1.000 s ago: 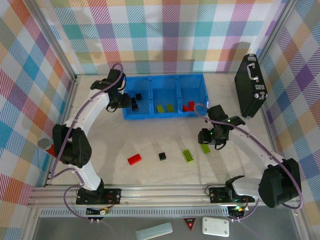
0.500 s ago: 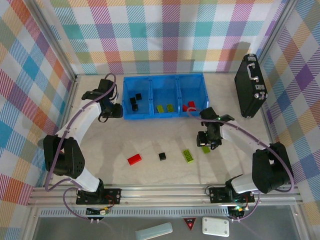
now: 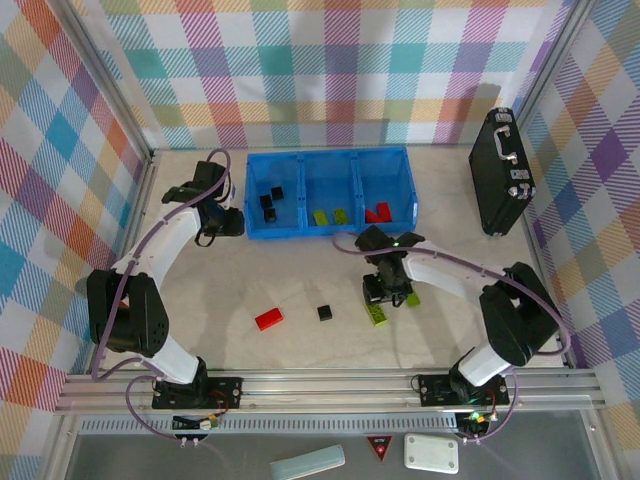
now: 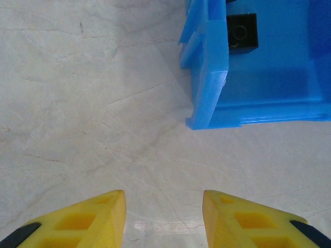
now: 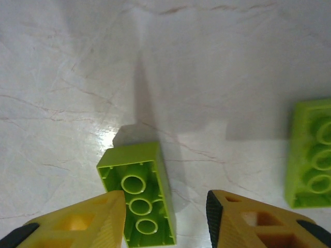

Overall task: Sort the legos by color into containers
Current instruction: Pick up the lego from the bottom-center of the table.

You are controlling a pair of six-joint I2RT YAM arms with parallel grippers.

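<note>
Right gripper (image 5: 165, 206) parted, upturned green lego (image 5: 137, 196) lying between jaws, ungripped; left gripper (image 4: 164, 206) parted, empty, near blue tray (image 4: 209, 77)

My left fingers (image 4: 103, 219) are yellow with black outer ends; my right fingers (image 5: 85, 225) wear the same yellow and black. The tray (image 4: 212, 67) is bright blue all over, and the square brick (image 4: 242, 32) inside it is black. The oblong brick (image 5: 138, 199) by my right fingers is lime green, and so is the second oblong brick (image 5: 310, 155). The counter (image 3: 300, 280) is off-white with faint grey veins. On it, the red brick (image 3: 268, 319) is a plain strong red and the small brick (image 3: 324, 313) is black. The walls (image 3: 330, 70) are plaid in orange, teal, purple, yellow and pink on white. The briefcase (image 3: 503, 170) is black with silver fittings.
</note>
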